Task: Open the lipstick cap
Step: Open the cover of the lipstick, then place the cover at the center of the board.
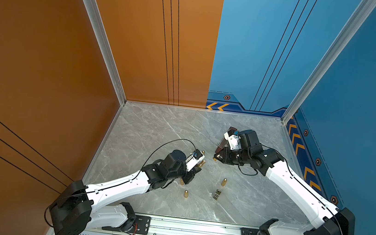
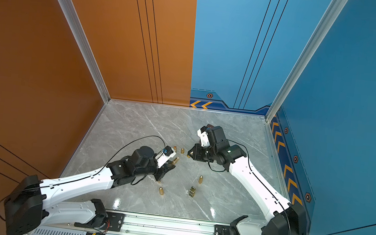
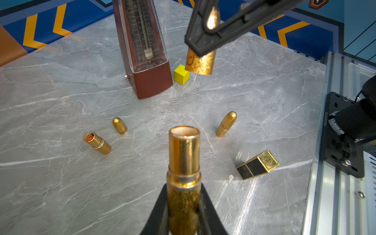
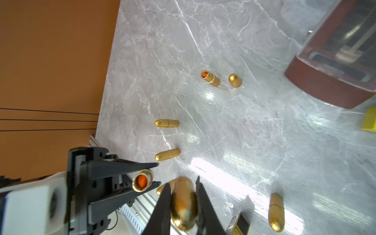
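Lipstick tube (image 3: 184,154), mouth bare, clamped tight at its base by left gripper (image 3: 184,191); long axis points across toward right gripper (image 4: 183,182). Cap (image 3: 201,63) already off, clear of that mouth and to its right, pinched between that gripper's jaws. We judge only setting down remains. Loose on marble (image 3: 61,183) we count: one open tube (image 3: 97,143), one spare cap (image 3: 120,125), three shut gold tubes (image 4: 166,123), perhaps a fourth half hidden, one square black case (image 3: 258,164).

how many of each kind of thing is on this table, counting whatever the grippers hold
closed gold lipsticks: 4
uncapped gold lipstick bases: 2, one in left gripper
loose gold caps: 2, one in right gripper
black-and-gold lipstick: 1
metronome: 1
yellow cube: 1
total: 11
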Action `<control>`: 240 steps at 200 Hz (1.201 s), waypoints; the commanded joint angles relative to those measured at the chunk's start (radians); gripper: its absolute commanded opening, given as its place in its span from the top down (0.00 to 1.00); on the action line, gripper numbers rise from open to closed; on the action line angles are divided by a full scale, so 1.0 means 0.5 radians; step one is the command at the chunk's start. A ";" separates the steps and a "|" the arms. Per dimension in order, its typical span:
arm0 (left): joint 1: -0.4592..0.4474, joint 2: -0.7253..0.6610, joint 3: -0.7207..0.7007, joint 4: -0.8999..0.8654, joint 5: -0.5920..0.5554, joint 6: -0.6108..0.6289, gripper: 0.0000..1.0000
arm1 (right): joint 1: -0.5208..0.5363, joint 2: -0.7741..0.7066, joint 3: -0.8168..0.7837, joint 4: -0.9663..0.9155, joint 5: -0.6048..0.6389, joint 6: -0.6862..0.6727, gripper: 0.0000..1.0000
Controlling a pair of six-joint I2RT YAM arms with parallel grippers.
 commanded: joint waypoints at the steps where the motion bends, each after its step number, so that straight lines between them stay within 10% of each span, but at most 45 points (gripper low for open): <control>1: 0.025 -0.073 -0.067 -0.031 -0.168 -0.048 1.00 | 0.035 0.151 0.022 -0.079 0.327 -0.074 0.81; 85: 0.126 -0.279 -0.218 -0.025 -0.339 -0.171 1.00 | 0.385 0.666 0.132 0.121 0.913 -0.139 0.81; 240: 0.220 -0.361 -0.322 0.012 -0.329 -0.236 1.00 | 0.468 1.190 0.282 0.411 1.041 -0.215 0.83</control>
